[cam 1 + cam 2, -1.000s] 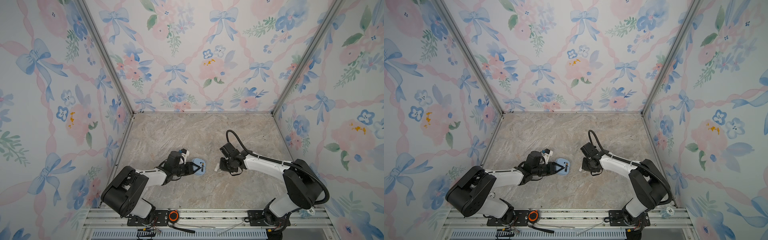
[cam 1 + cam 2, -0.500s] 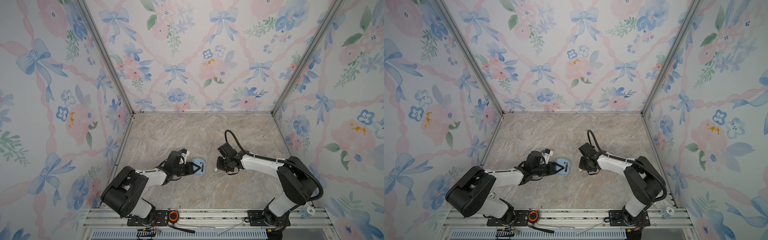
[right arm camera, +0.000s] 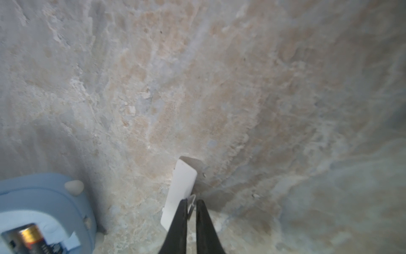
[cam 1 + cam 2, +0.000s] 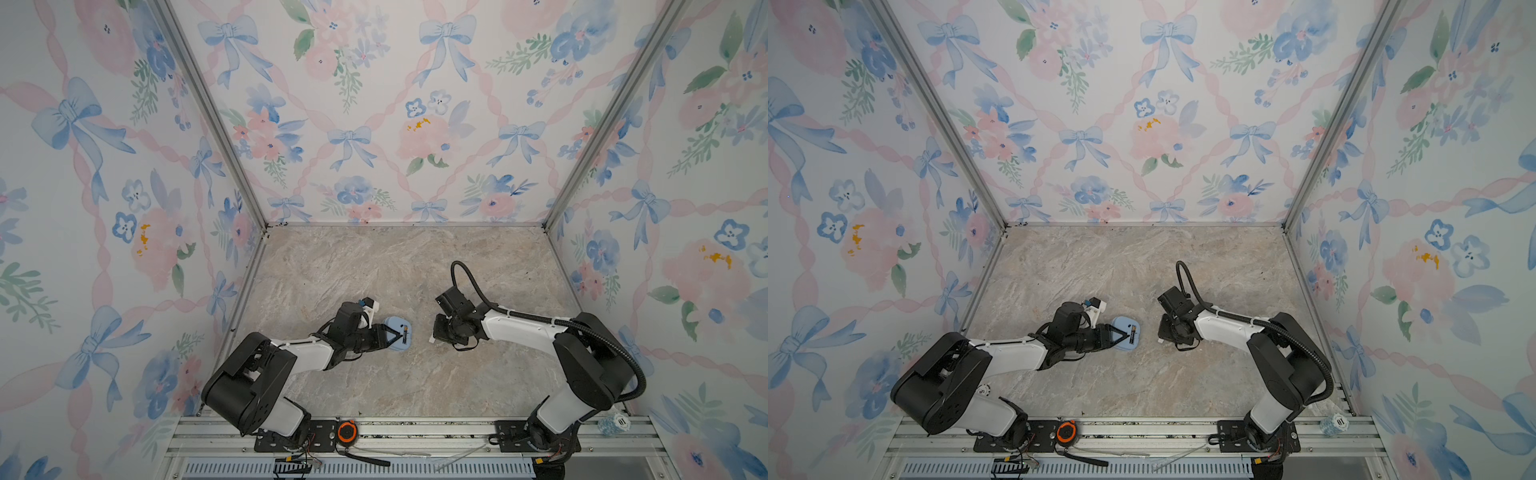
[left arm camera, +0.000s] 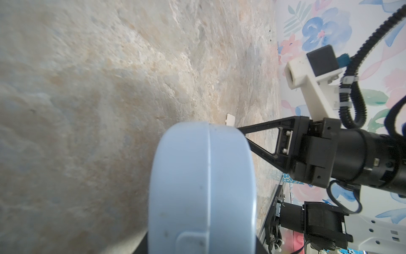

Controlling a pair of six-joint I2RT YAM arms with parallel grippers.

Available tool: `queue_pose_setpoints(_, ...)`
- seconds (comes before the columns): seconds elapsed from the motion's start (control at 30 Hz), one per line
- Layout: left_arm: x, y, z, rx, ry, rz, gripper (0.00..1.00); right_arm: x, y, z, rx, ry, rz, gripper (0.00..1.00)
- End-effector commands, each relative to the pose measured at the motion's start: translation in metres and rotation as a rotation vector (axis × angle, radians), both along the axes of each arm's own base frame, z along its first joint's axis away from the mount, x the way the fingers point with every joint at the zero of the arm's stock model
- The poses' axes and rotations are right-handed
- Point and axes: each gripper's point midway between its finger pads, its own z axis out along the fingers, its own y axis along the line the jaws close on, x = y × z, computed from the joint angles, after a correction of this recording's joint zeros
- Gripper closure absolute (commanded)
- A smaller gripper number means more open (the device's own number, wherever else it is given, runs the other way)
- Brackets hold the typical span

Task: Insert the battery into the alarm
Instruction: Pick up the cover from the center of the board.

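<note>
Your left arm (image 4: 299,353): stretched low, reaching inward.
Your left claw (image 4: 394,335): clamped on the alarm (image 4: 395,322).
Your right arm (image 4: 519,328): elbow bent, wrist tipped down.
Your right claw (image 3: 191,203): pinching the white cover (image 3: 181,189).

alarm (image 4: 395,326): pale-blue, back up | battery (image 4: 404,333): black, copper end, lying in back slot

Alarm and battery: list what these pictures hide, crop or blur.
- The alarm: face unseen in all views, turned to the table.
- The battery: blurred, cut by the right wrist view's edge; tiny in both top views.
- Left gripper: tips hidden behind the alarm in the left wrist view.
</note>
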Motion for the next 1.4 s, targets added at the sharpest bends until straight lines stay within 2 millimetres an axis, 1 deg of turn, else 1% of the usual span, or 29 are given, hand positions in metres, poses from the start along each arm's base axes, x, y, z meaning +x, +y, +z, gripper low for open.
queue_pose_setpoints(0.0, -0.056, 0.049, -0.08, 0.29, 0.266, 0.026, 1.0, -0.004, 0.003, -0.005, 0.006, 0.015, -0.002, 0.88)
queue_pose_setpoints(0.07, -0.057, 0.049, -0.08, 0.291, 0.267, 0.026, 1.0, -0.005, 0.003, -0.006, 0.009, 0.016, -0.004, 0.88)
queue_pose_setpoints(0.3, -0.057, 0.05, -0.08, 0.292, 0.268, 0.026, 1.0, -0.004, 0.003, -0.006, 0.019, 0.015, -0.014, 1.0)
queue_pose_setpoints(0.53, -0.057, 0.049, -0.08, 0.291, 0.267, 0.026, 1.0, -0.002, 0.005, -0.004, 0.035, 0.001, 0.001, 1.0)
queue_pose_setpoints(0.6, -0.056, 0.05, -0.081, 0.293, 0.266, 0.028, 1.0, 0.0, 0.008, 0.005, 0.063, -0.034, 0.018, 1.0)
queue_pose_setpoints(0.87, -0.058, 0.05, -0.083, 0.296, 0.274, 0.029, 1.0, 0.006, 0.01, 0.047, 0.131, -0.184, 0.059, 1.0)
queue_pose_setpoints(1.1, -0.06, 0.049, -0.087, 0.291, 0.278, 0.018, 1.0, 0.006, 0.009, 0.066, 0.16, -0.247, 0.077, 1.0)
queue_pose_setpoints(1.37, -0.06, 0.044, -0.086, 0.258, 0.245, -0.013, 1.0, 0.004, 0.005, 0.079, 0.197, -0.306, 0.085, 1.0)
